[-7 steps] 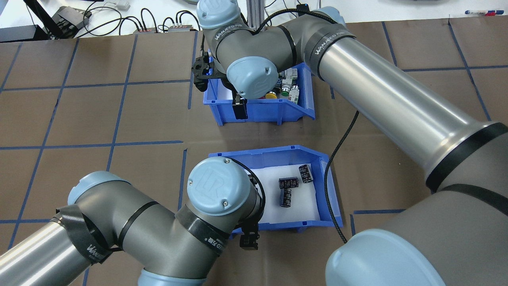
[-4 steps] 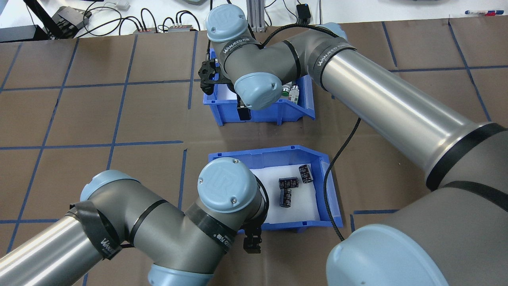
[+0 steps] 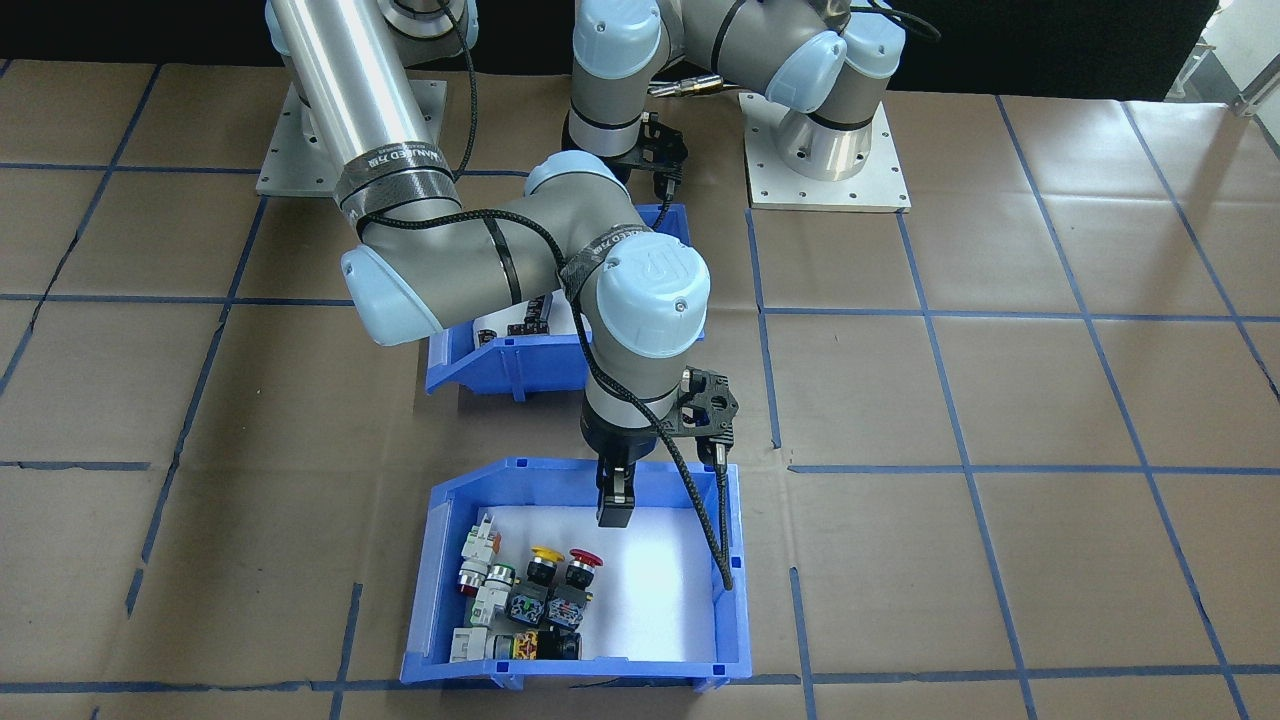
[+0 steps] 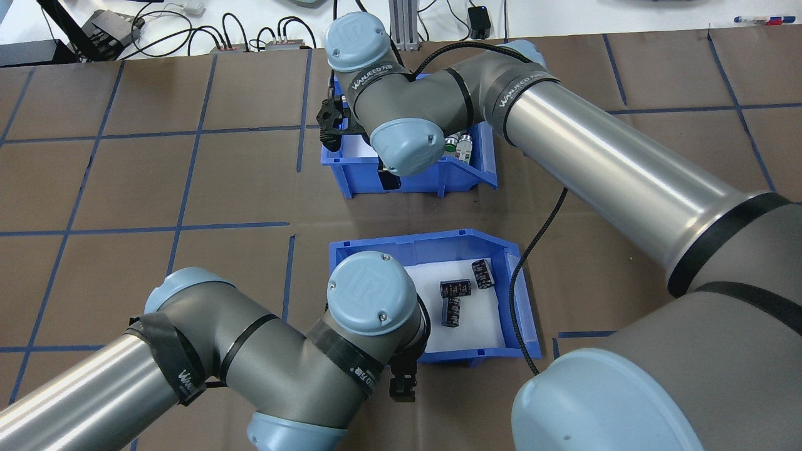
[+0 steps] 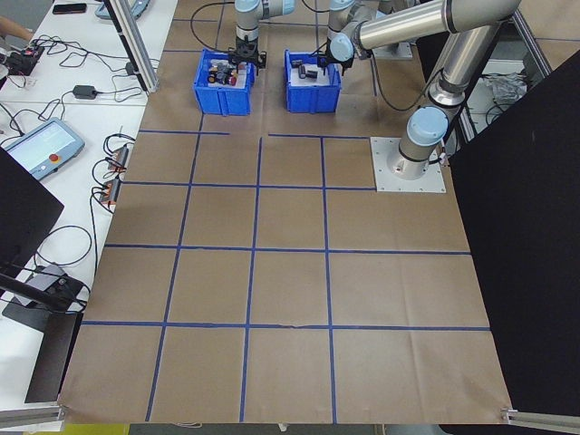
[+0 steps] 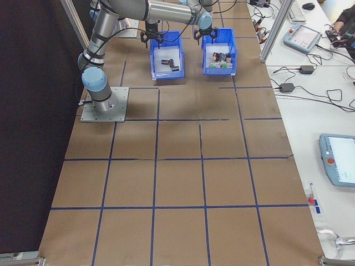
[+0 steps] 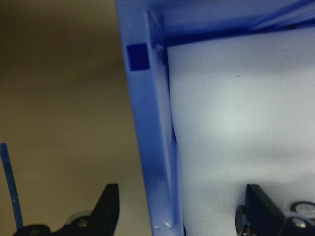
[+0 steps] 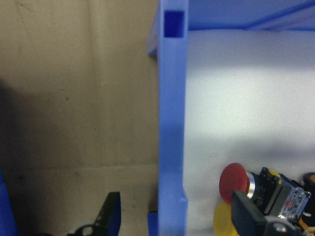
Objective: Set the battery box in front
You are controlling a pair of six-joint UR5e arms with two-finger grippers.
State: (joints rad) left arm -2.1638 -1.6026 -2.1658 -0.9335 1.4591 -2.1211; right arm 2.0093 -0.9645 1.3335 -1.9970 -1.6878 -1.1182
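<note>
Brown paper marked with a blue tape grid covers the table (image 4: 188,188), and two blue plastic bins stand one behind the other on it. The battery box (image 4: 438,250), a blue plastic bin with a sloped cut-out side, a white liner and three small black cylinders (image 4: 455,288), sits nearer the robot. The similar blue bin of red- and yellow-capped push-button switches (image 3: 720,600) sits farther from the robot, in the front position.

The left gripper (image 7: 179,211) is spread wide, one finger outside and one inside the battery box's side wall, gripping nothing yet. The right gripper (image 8: 172,216) is likewise released, straddling a wall of the switch bin.

Risks from this state, as judged:
- A grip on one thin wall may let a bin tilt when lifted; the loose cylinders would roll toward the cut-out side.
- The front position is occupied; moving the battery box before the switch bin clears it may cause a collision.
- Both arms work close together over the bins, and the right arm's black cable (image 4: 532,250) hangs beside the battery box, so it may snag.
</note>
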